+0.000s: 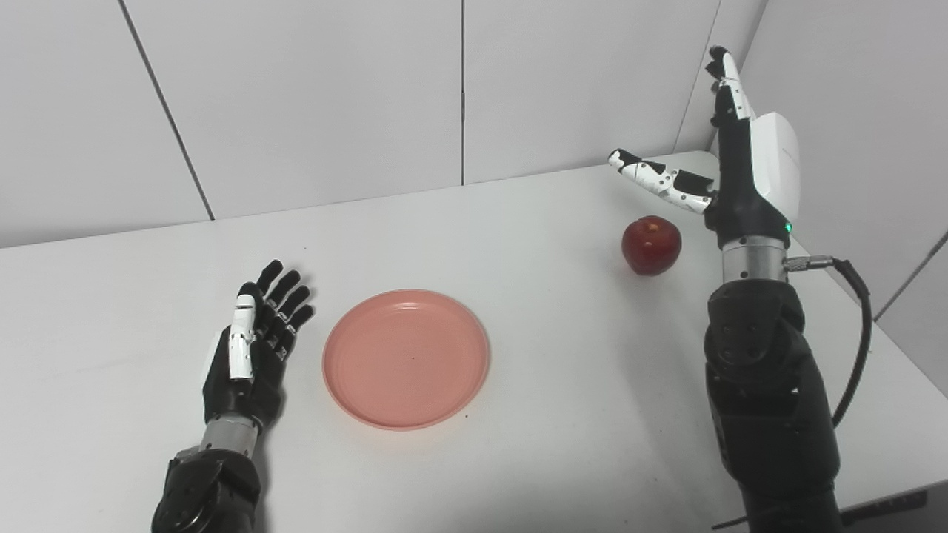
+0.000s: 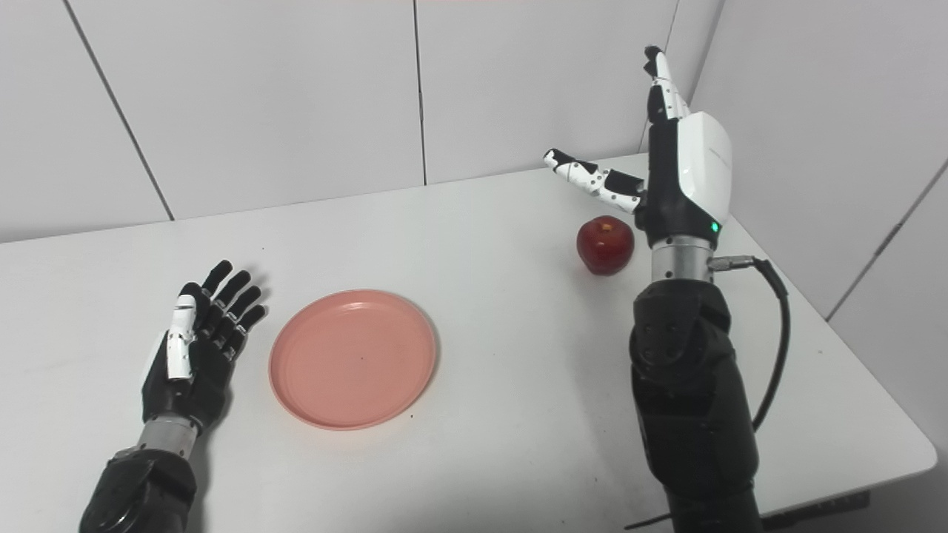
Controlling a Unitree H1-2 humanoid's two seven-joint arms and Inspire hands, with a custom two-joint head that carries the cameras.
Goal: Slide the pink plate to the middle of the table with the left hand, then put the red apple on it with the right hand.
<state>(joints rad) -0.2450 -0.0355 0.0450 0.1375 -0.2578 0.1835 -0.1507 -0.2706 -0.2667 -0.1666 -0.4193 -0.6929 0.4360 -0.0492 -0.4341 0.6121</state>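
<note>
Right forearm sits closest to me; its right hand is splayed, holding nothing, beside the apple. On the table, plate lies about central, bare. Left hand loose beside it. Risk — I nudge the apple rolling off the near edge.

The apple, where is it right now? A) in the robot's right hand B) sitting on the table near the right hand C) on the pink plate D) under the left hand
B: the red apple rests on the white table just beside the raised right hand, whose fingers are spread and not touching it; the pink plate has nothing on it.
</note>
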